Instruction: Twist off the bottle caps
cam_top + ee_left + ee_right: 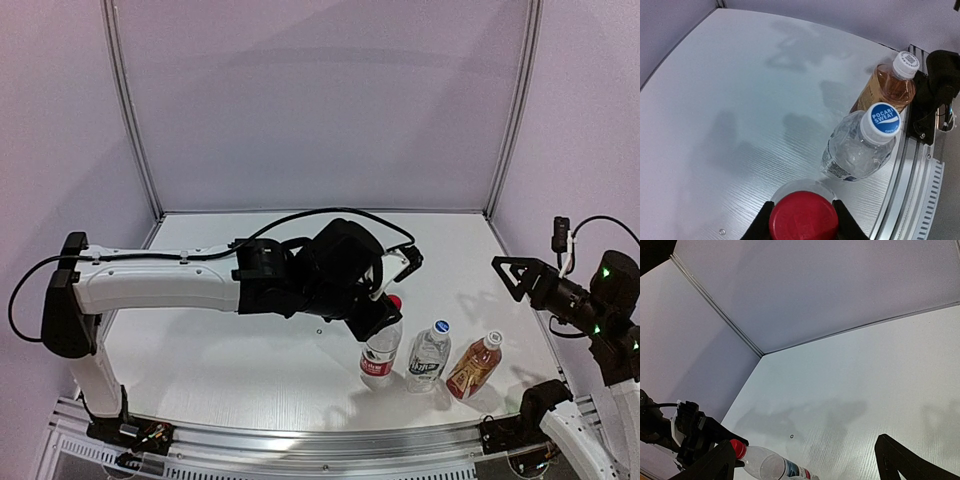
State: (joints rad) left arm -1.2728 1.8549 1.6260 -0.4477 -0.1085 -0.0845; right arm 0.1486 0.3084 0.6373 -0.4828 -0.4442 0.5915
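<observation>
Red cap (802,222) in the clenched left claw (802,220), right claw (508,280) splayed wide; three bottles (428,358), three caps (441,326) in all

Bottles: 3 (red-label bottle (380,360), clear bottle (428,362), amber bottle (472,372)). Caps: 3 (red cap (802,219), blue-and-white cap (885,120), white cap (906,62)). Grippers: 2 (left gripper (802,229), right gripper (508,279))

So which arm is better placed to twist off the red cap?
Left. Its hand clasps the red cap from both sides. The right hand hangs open off to the right, apart from the bottles.
</observation>
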